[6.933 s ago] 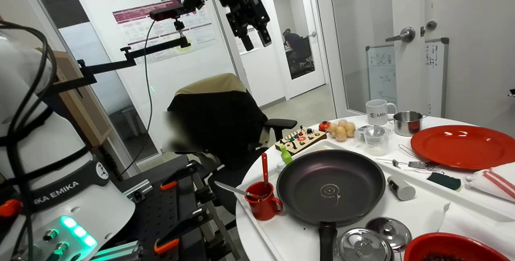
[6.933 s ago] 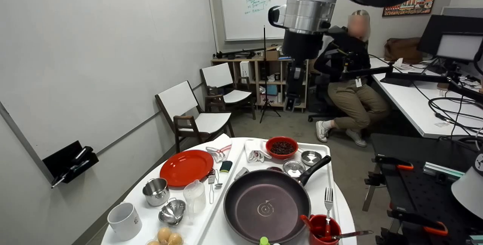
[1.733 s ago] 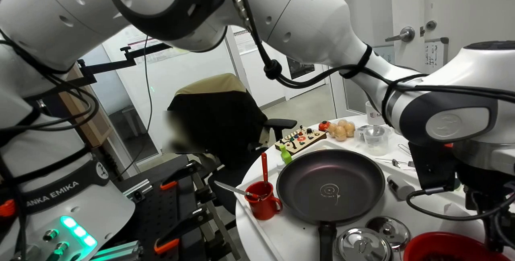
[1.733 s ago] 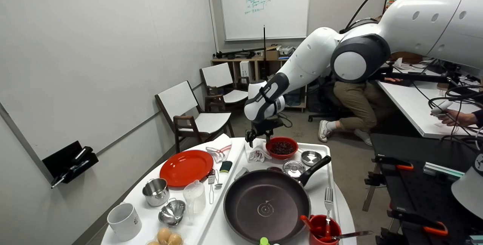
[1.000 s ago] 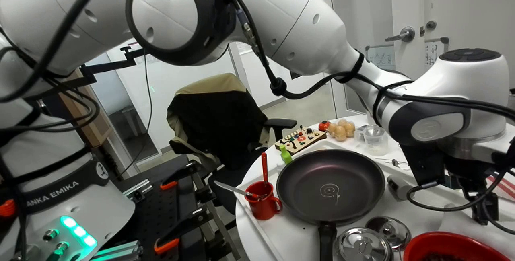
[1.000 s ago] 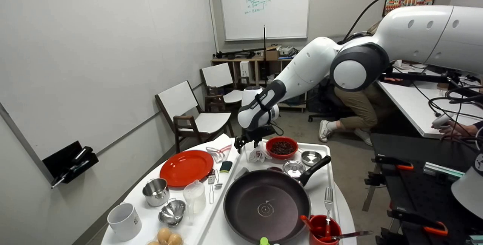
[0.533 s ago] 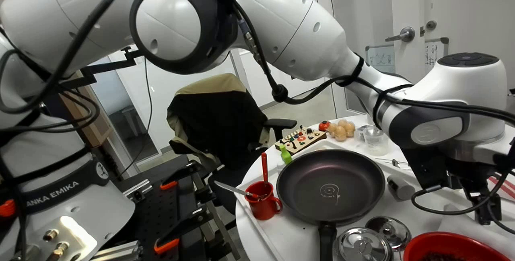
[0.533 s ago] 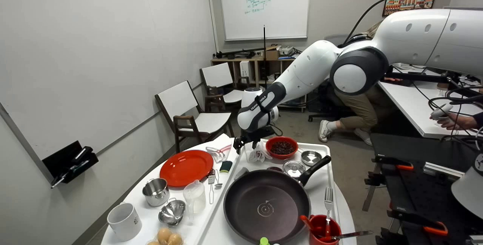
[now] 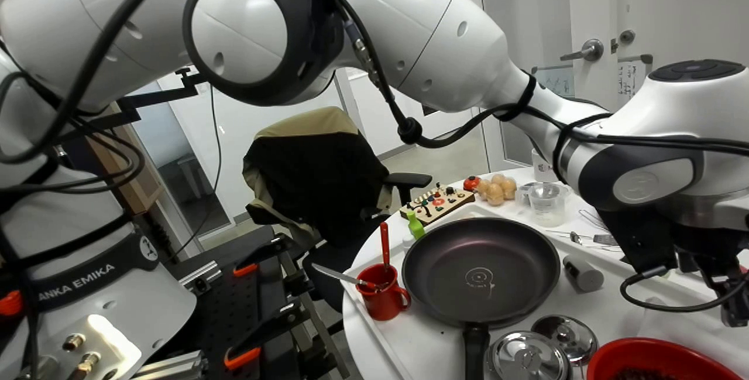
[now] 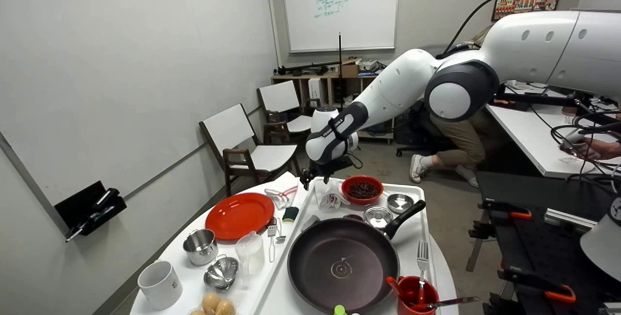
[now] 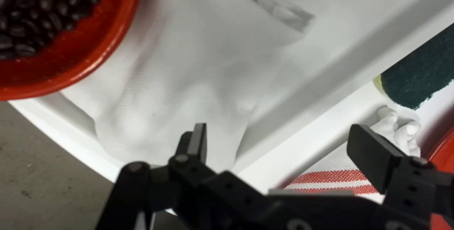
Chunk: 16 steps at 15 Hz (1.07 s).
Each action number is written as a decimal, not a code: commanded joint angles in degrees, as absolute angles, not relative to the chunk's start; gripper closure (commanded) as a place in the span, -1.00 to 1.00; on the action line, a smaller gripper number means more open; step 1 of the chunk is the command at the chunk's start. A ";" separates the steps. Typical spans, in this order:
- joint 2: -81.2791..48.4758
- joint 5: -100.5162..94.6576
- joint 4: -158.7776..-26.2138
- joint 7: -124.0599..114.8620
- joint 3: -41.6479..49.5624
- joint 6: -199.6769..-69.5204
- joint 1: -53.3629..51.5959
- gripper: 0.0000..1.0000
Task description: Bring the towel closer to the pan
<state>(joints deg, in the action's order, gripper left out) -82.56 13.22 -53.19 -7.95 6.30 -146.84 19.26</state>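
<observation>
The dark pan [image 9: 480, 269] lies in the white tray and shows in both exterior views [image 10: 343, 266]. A white towel [image 10: 331, 199] lies crumpled in the tray's far corner, beside the red bowl; it fills the middle of the wrist view [image 11: 198, 56]. Another white towel with red stripes [image 10: 286, 194] lies outside the tray, by the red plate; part of it shows in the wrist view [image 11: 330, 180]. My gripper [image 11: 276, 132] is open and empty. It hovers above the tray's rim, one finger over the crumpled towel, the other over the striped towel.
The red bowl of dark beans [image 11: 117, 35] stands close beside the crumpled towel. The tray's raised rim [image 11: 301, 130] runs between the two towels. A green sponge [image 11: 418, 70] and the red plate [image 10: 237, 215] lie outside the tray. Steel lids [image 9: 529, 358] and a grey cylinder [image 9: 583, 273] lie near the pan.
The arm has come down from high up to just above the towels. In the last half second the gripper has shifted and risen slightly. The towels and pan have not visibly moved.
</observation>
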 commanded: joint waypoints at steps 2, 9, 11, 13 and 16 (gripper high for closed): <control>-81.48 12.92 -54.47 -8.00 7.61 -147.59 19.31 -1.00; -80.53 13.21 -56.66 -8.05 9.27 -148.03 19.56 -1.00; -80.52 13.31 -57.24 -7.82 9.34 -148.16 19.68 -1.00; -80.54 13.51 -57.91 -7.90 9.23 -148.12 19.93 -1.00; -80.52 13.67 -59.45 -7.88 9.11 -148.16 20.25 -1.00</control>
<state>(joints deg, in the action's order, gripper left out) -82.46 13.32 -55.54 -7.95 9.11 -147.21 20.26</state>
